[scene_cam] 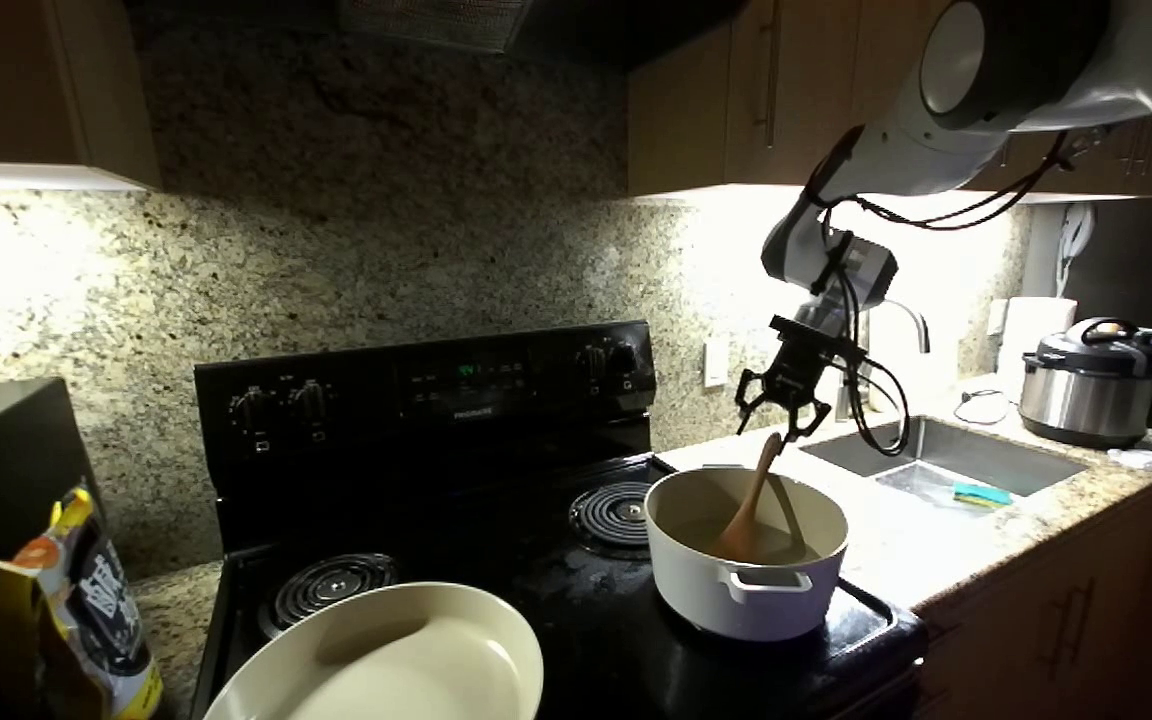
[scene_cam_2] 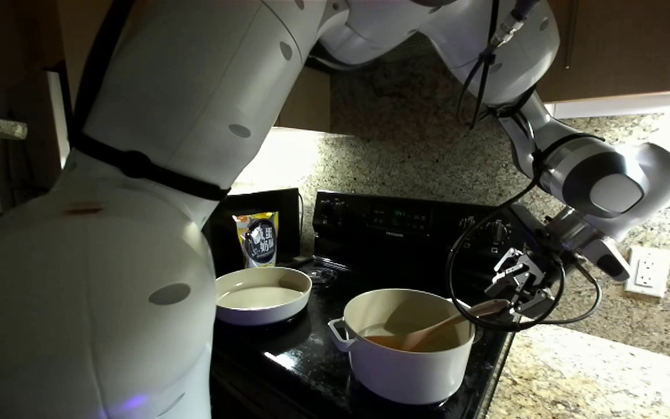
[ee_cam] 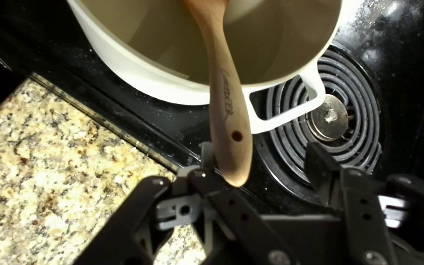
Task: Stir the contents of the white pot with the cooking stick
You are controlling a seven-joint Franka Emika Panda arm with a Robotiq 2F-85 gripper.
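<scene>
Nearest you in the wrist view stands your gripper (ee_cam: 261,158), its jaws well parted and gripping nothing: the cooking stick (ee_cam: 230,110) shows its handle end between them, just beside one of the fingers (ee_cam: 207,156) and with a clear gap to its mate; whether it touches, you cannot tell. Only that view gives you the lettering and the dark round hole in the handle, yet it crops the broad tip, which both exterior views place inside the white pot (ee_cam: 138,73) on the black stovetop (scene_cam: 596,640). You see smooth light-brown wood, leaning across the rim, more orange toward the tip. In an exterior view the contents (scene_cam_2: 384,341) look orange-brown around it. Farther out, your wrist view catches a coil burner (ee_cam: 359,110) below the pot's side handle, while a sink (scene_cam: 976,440) and steel cooker (scene_cam: 1096,395) appear in an exterior view.
</scene>
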